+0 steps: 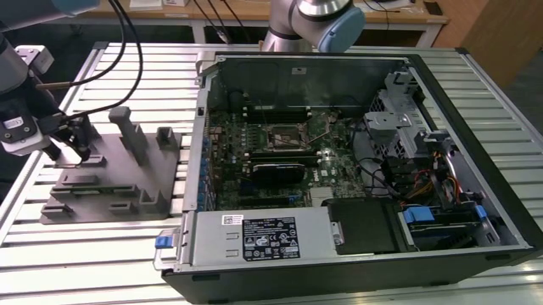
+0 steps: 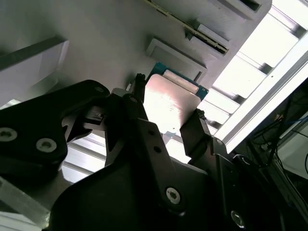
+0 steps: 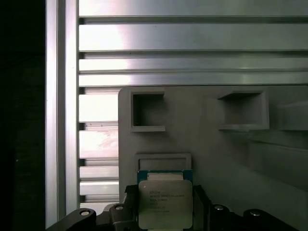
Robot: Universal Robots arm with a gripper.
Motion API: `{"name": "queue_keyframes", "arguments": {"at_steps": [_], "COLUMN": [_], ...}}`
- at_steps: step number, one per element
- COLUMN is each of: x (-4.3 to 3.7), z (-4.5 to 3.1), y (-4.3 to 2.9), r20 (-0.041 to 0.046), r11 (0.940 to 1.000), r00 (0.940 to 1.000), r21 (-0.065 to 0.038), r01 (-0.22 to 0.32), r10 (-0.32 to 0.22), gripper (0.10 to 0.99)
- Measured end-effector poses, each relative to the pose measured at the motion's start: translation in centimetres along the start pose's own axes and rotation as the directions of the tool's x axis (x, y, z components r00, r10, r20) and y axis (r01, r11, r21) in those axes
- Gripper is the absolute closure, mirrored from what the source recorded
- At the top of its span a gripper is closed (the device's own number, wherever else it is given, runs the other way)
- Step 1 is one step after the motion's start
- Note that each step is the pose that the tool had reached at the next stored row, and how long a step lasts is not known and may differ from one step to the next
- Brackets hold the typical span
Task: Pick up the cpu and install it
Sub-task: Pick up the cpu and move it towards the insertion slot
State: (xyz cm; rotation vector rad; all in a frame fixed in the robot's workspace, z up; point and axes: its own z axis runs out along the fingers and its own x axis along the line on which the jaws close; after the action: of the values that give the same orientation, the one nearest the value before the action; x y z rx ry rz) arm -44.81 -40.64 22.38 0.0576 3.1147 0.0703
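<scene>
Tool (image 2: 166, 113) and cpu (image 2: 171, 98) are locked together. In both wrist views the black fingers (image 2: 195, 134) are closed to the chip's width and clamp it by two opposite edges. The cpu is a thin square with a pale metal top and a green border. Glare whitens most of its top in the second wrist view. In the first wrist view the frame's edge cuts off part of it, and the print on it is too small to make out.

It sits over the grey fixture block (image 3: 216, 144), just beside a shallow rectangular recess (image 3: 162, 161). Whether its underside touches the block or hangs just clear cannot be told. Two deeper square pockets (image 3: 147, 111) lie farther along the block, and past them run the slats of the metal bench (image 3: 192, 38).

In the exterior view the tool stands at the left of the frame, over the upper left part of the block and beside its upright posts (image 1: 127, 130). The cpu shows between the fingers as a pale, thin plate. The arm's base (image 1: 314, 22) is cut off by the top edge, and black cables (image 1: 119, 51) hang at the upper left.

Well apart, across the centre and right of the frame, the open computer case (image 1: 509, 190) lies on the bench. Its motherboard (image 1: 246, 159) is exposed, with the socket (image 1: 284, 135) near the middle; the socket's details are too small to tell. The power supply (image 1: 254, 238) lies at lower centre.
</scene>
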Motion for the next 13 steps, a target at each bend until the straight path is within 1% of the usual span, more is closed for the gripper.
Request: {"name": "queue_keyframes", "arguments": {"at_steps": [13], "x": [-0.04], "z": [-1.74], "y": [0.08], "r20": [0.0000], "r11": [1.0000], "r00": [1.0000], "r21": [0.000], "r01": [0.000], "r10": [0.000], "gripper": [0.545]}}
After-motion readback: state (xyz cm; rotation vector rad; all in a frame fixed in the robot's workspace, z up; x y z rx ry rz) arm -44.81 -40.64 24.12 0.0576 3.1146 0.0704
